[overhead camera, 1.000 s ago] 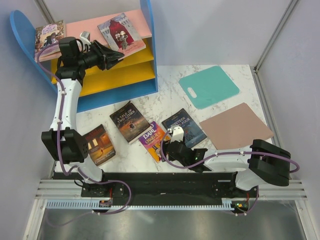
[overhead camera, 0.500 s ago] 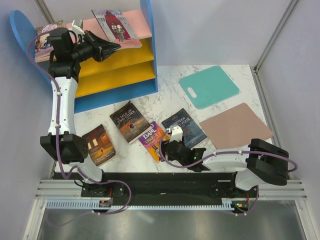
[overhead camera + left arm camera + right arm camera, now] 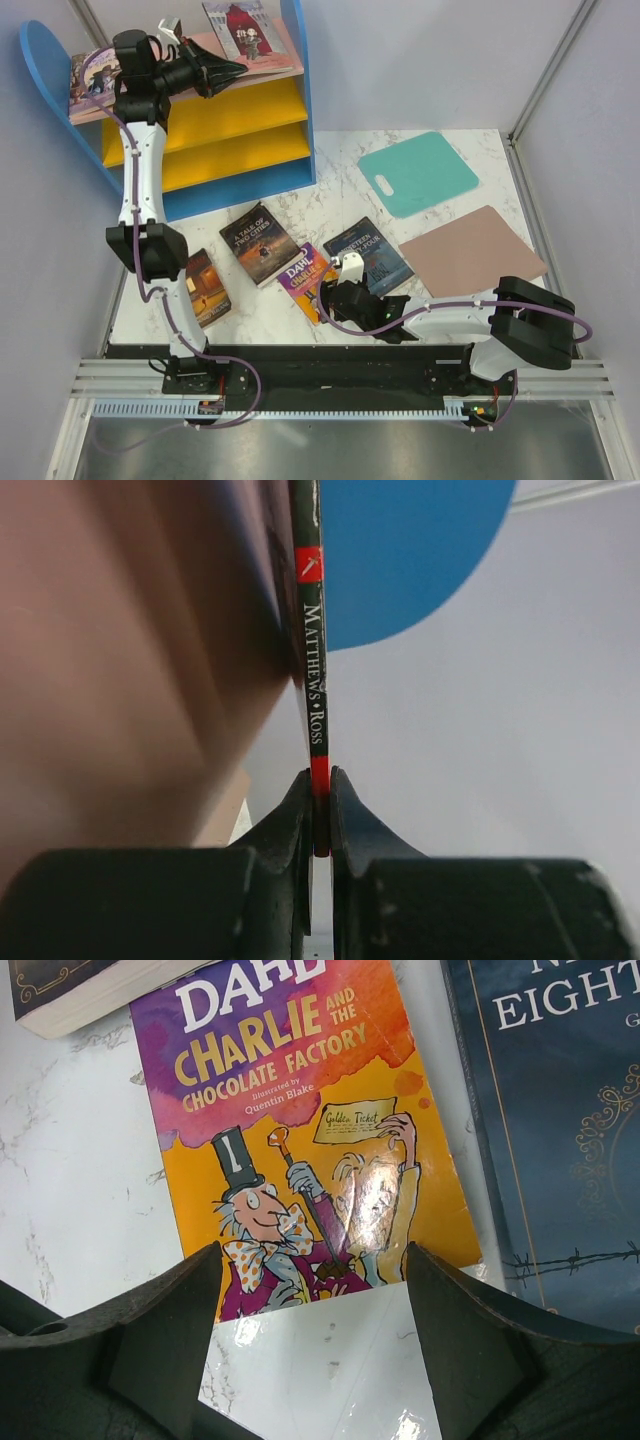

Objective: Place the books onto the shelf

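Note:
My left gripper (image 3: 238, 68) is raised over the shelf (image 3: 240, 105) and shut on the edge of a dark red book (image 3: 250, 32), held above the pink top board. In the left wrist view its spine (image 3: 316, 680) stands clamped between the fingers (image 3: 295, 810), with the blue shelf side (image 3: 400, 550) behind. Another book (image 3: 95, 75) lies on the shelf's left end. On the table lie a brown-orange book (image 3: 200, 290), a dark one (image 3: 260, 243), the Dahl book (image 3: 303, 277) (image 3: 300, 1150) and the navy one (image 3: 370, 255) (image 3: 560, 1140). My right gripper (image 3: 325, 298) (image 3: 312, 1270) hangs open at the Dahl book's near edge.
A teal mat (image 3: 418, 172) with a handle hole and a pinkish-brown mat (image 3: 470, 250) lie on the right of the marble table (image 3: 330, 170). Enclosure walls stand close on both sides. A black rail (image 3: 330, 360) runs along the near edge.
The left arm has lifted the dark red book higher and further back over the shelf top, its jaws closing tighter on it. The right gripper has stayed over the Dahl book.

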{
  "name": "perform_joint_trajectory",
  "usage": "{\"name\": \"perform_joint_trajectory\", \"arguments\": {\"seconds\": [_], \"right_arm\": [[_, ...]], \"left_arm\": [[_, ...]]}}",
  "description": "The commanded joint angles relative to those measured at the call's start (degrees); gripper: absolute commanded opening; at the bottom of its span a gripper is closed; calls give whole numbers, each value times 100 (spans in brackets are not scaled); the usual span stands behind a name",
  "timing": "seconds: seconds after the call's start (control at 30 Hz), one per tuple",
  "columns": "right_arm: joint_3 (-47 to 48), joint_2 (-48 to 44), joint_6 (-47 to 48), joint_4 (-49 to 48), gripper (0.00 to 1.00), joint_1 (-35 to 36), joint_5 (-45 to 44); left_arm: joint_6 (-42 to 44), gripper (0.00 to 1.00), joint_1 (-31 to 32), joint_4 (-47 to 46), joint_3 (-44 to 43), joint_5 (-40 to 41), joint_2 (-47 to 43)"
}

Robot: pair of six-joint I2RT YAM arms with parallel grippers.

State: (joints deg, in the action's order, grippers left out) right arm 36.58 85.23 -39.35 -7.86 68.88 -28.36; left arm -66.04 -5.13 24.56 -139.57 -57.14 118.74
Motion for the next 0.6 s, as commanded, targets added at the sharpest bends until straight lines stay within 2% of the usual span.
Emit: {"name": "perform_joint_trajectory", "arguments": {"seconds": [0.0,0.1,0.17,0.37,0.5,0.57], "right_arm": [[192,20,-46,74,81,29,-64],[201,29,-46,65,81,29,-65],[209,46,-46,74,81,29,-64],[227,73,-37,83,81,29,-64],[218,38,-55,91,81,37,-73],[218,37,-55,91,81,29,-73]], "left_arm": [[-365,2,-24,-100,-308,-323,79],[-418,16,-24,-109,-317,-403,150],[-453,20,-15,-109,-325,-455,167],[-541,43,-41,-188,-369,-342,62],[-638,61,-111,-232,-361,-210,-8],[-664,74,-129,-250,-343,-174,-52]]}}
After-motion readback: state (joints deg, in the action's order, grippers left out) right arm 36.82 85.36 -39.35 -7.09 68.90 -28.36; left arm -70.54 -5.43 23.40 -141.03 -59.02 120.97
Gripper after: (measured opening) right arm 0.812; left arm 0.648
